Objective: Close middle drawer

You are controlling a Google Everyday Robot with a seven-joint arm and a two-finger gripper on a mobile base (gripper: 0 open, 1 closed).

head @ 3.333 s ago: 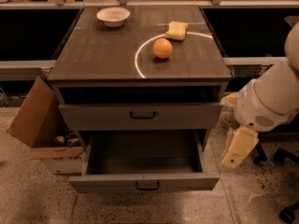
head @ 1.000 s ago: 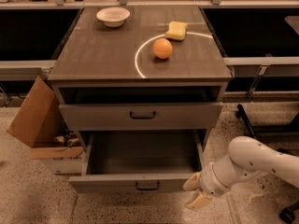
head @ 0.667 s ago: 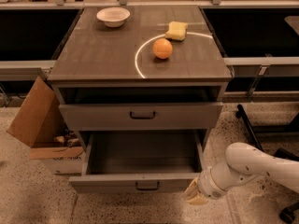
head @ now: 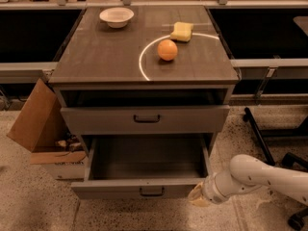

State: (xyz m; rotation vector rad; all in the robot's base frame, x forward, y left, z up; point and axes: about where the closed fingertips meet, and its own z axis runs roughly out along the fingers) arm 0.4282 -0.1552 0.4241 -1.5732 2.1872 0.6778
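The grey metal cabinet (head: pixel 144 57) has its top drawer (head: pixel 147 119) pulled out slightly. Below it the middle drawer (head: pixel 144 190) is pulled far out, showing its deep empty box and a small dark centre handle (head: pixel 151 192). My gripper (head: pixel 197 196) is low at the end of the white arm (head: pixel 260 174). It sits at the right end of the middle drawer's front, touching it or nearly so. The lowest drawer is hidden under the open one.
On the cabinet top are a white bowl (head: pixel 116 17), an orange (head: pixel 167 49) and a yellow sponge (head: pixel 182 31). An open cardboard box (head: pixel 41 129) stands on the floor at the left. A chair base (head: pixel 269 138) is at the right.
My arm has dropped from beside the cabinet's right side to floor level at the middle drawer's front right corner. The drawer has not visibly moved.
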